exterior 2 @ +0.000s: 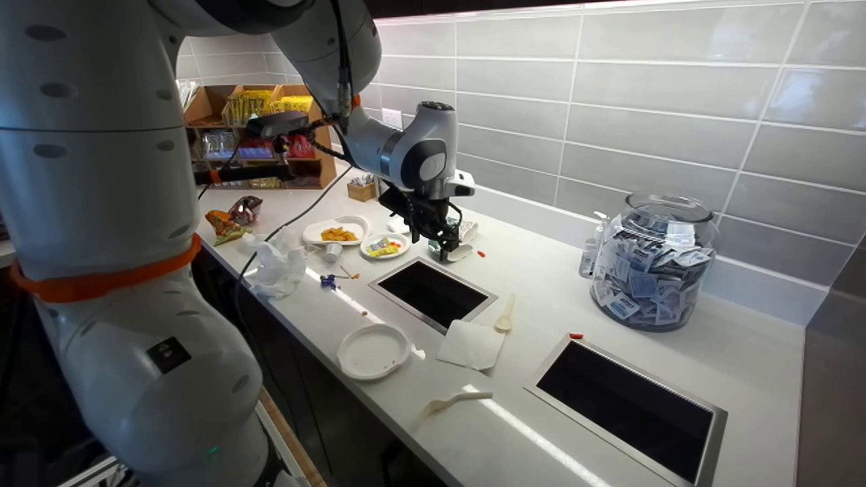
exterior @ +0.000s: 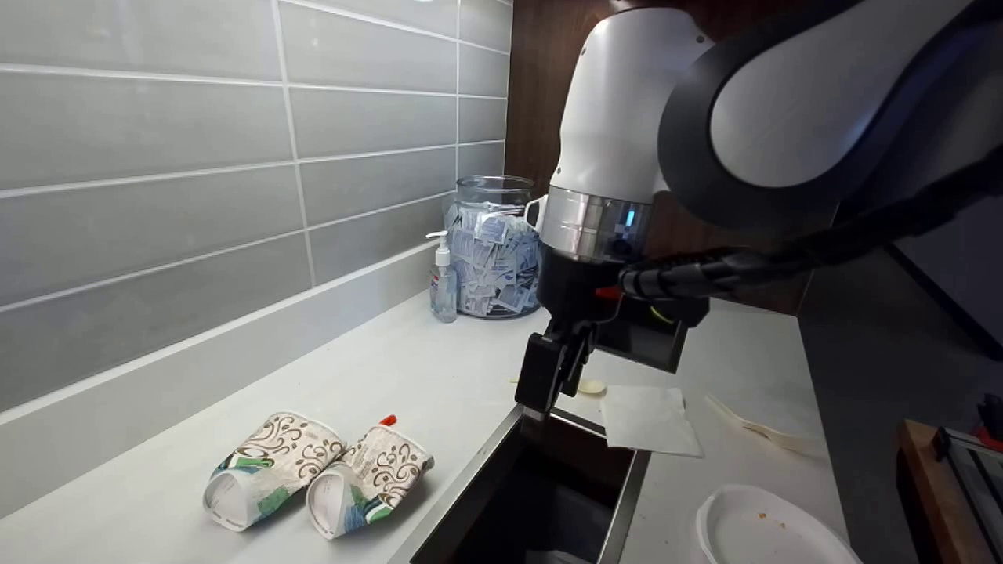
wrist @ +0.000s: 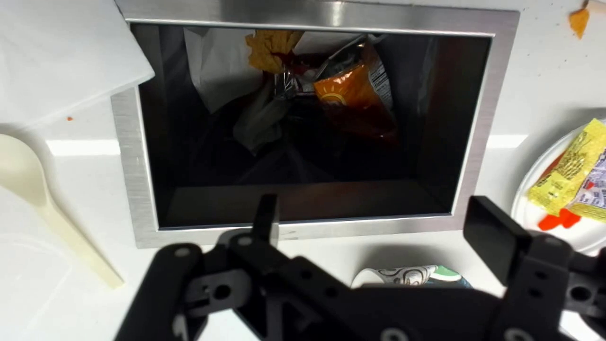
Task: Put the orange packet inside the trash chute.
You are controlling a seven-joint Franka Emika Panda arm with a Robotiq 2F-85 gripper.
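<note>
An orange packet point(wrist: 352, 92) with a yellow sun mark lies inside the trash chute, among white paper and other wrappers. The chute's metal rim point(wrist: 331, 13) frames a dark opening in the wrist view; the rim also shows in both exterior views point(exterior: 464, 484) point(exterior 2: 406, 309). An orange and green packet point(exterior 2: 225, 227) lies at the counter's far front edge in an exterior view. My gripper point(wrist: 371, 213) is open with nothing between its fingers, above the chute's wall-side rim; it also shows in both exterior views point(exterior: 558, 384) point(exterior 2: 431, 247).
Crushed paper cups point(exterior: 372, 479) lie between chute and tiled wall. A napkin point(exterior 2: 471, 345), spoon point(exterior 2: 505, 314) and plate point(exterior 2: 373, 352) lie around the chute. A plate with a yellow packet point(wrist: 558, 184) sits beside it. A glass jar point(exterior 2: 653, 270) and another chute point(exterior 2: 629, 406) are farther along.
</note>
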